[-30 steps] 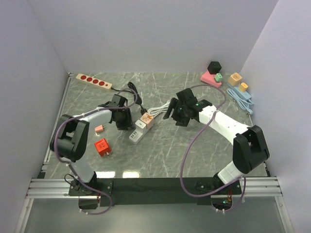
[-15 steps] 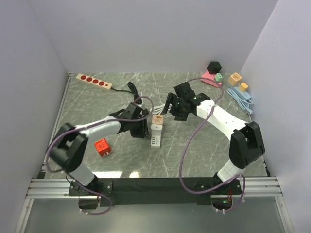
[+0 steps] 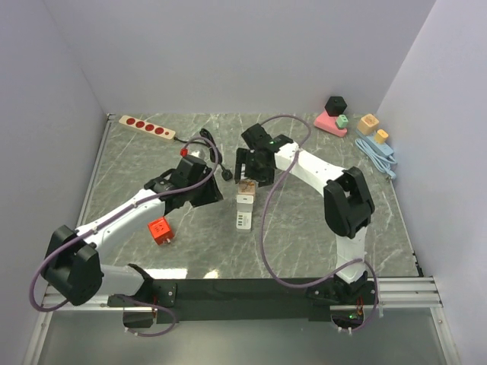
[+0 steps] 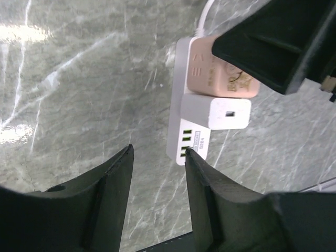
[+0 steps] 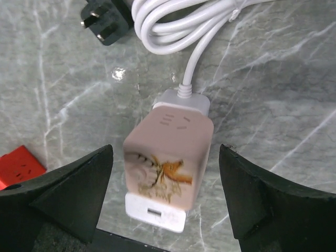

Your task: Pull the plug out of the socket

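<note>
Spreading the right fingers (image 5: 73, 189) wide, one on either side of the pink plug (image 5: 168, 147), touching neither flank and gripping nothing. Holding the left fingers (image 4: 110, 199) partly apart over bare table (image 4: 63, 79), nothing between them, near the port end of the white power strip (image 4: 189, 143).

Finding the pink plug seated on the cord end of that strip, near the middle of the table, with a small white charger (image 4: 215, 113) touching it on the next outlet. Trailing a white cord (image 5: 173, 21) from the strip into a loose coil, with a loose black plug (image 5: 105, 21) beside the coil and a red cube (image 5: 18, 165) off to one side.

Judging the pink plug to be a hard, smooth, light plastic block, probably slippery on its glossy printed face and gripped stiffly by its prongs. Favouring a hold on its two flat side faces, squarely, pulling straight away from the strip rather than rocking. Expecting the light strip to lift along with it unless pinned, so looking to the left fingers for pressing down on the free port end.
</note>
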`<action>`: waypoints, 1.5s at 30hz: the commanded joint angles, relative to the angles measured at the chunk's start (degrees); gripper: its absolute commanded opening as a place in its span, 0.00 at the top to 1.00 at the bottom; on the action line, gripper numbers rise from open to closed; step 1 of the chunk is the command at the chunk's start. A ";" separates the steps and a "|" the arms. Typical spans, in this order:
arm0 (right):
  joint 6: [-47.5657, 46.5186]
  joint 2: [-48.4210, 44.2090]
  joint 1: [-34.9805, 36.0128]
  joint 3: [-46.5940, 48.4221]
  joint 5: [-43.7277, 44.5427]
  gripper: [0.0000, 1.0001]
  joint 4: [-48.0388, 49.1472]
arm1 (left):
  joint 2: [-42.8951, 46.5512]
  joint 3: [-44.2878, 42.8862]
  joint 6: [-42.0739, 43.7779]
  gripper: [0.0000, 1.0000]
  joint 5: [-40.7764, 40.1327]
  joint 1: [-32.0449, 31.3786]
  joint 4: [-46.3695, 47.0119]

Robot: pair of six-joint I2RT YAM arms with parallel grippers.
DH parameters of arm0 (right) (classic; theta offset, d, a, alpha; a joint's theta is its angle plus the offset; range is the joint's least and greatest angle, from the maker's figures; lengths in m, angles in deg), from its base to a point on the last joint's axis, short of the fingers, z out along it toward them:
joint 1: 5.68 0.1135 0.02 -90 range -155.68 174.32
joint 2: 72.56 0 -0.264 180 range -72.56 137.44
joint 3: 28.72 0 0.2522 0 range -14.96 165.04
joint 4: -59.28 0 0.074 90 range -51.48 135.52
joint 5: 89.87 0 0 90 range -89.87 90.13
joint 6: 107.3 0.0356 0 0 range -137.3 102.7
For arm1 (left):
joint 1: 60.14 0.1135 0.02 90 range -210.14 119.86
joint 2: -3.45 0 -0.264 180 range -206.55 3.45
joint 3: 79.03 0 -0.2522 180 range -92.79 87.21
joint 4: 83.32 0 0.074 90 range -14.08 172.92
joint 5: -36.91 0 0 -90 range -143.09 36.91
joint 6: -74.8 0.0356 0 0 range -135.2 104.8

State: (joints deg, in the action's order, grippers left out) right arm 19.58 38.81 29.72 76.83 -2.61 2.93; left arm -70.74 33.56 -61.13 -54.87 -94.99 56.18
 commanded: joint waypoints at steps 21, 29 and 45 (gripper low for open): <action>-7.44 -1.85 1.26 2.70 -2.44 1.00 -7.95 | -15.01 -1.46 -0.03 0.61 1.25 -6.99 15.66; -3.23 -8.27 -6.91 -10.83 -21.32 1.00 4.26 | -11.60 10.83 -3.99 0.45 15.91 -6.99 35.58; -1.55 -8.71 -13.43 -20.42 -34.08 1.00 14.99 | -16.49 16.91 0.22 0.22 20.16 -7.69 43.71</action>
State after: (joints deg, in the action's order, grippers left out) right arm 17.16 32.71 15.86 57.62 -32.31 14.30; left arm -83.62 52.94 -64.24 -33.88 -102.36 97.75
